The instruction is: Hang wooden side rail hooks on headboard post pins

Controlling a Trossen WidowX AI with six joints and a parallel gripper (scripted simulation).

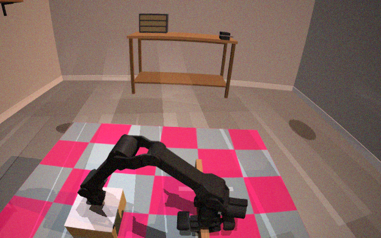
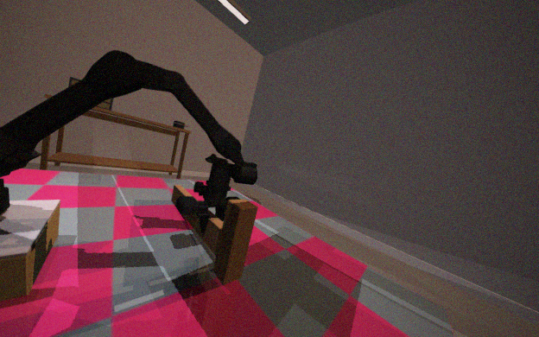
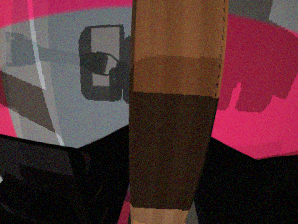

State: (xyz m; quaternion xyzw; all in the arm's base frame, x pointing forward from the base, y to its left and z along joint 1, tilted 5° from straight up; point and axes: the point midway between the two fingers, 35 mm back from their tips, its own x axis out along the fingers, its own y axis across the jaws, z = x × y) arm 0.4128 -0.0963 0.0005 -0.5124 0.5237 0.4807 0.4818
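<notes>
The wooden side rail (image 1: 199,165) (image 2: 212,233) (image 3: 176,45) runs lengthwise under my gripper. My gripper (image 1: 206,225) (image 2: 210,208) (image 3: 161,128) is shut on the rail, with one finger on each side of it. The brown headboard post (image 2: 235,242) stands upright in the exterior view, at the rail's near end. That end is right by the post, its top edge below the post's top; I cannot tell whether they touch. The steel hooks, the pins and the slot are hidden. The rail's far end is low; its contact with the surface cannot be made out.
A white-topped wooden block (image 1: 91,217) (image 2: 36,210) lies under the arm's base, left of the rail. The pink and grey checkered surface (image 1: 178,137) (image 2: 142,317) carries dark arm shadows. A wooden workbench (image 1: 183,36) stands at the far wall.
</notes>
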